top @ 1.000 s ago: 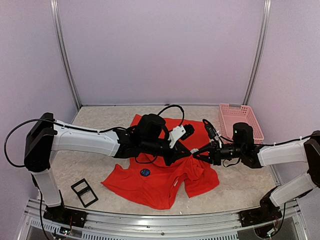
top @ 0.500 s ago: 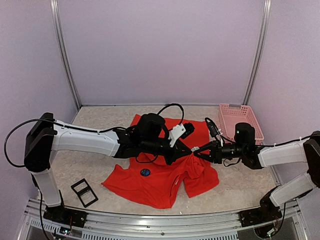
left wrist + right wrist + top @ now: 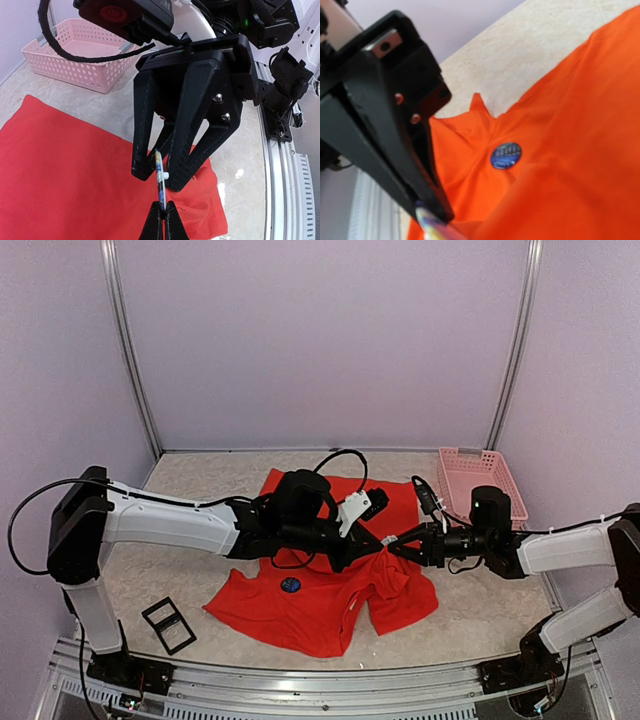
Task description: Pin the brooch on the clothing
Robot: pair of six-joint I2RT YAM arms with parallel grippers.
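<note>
Mid-air hand-over. We hold the brooch (image 3: pixel 159 172) edge-on above the red shirt (image 3: pixel 310 615), pinched between the pressed fingers of the left gripper (image 3: pixel 161 210). The right gripper (image 3: pixel 393 547) spreads its fingers either side, probably to work the pin.

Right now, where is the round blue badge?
In the top view the badge sits on the near left part of the red T-shirt, just in front of the left arm.

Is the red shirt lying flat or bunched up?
Bunched up: the shirt lies rumpled, with a fold doubled over at one end and creases across it.
</note>
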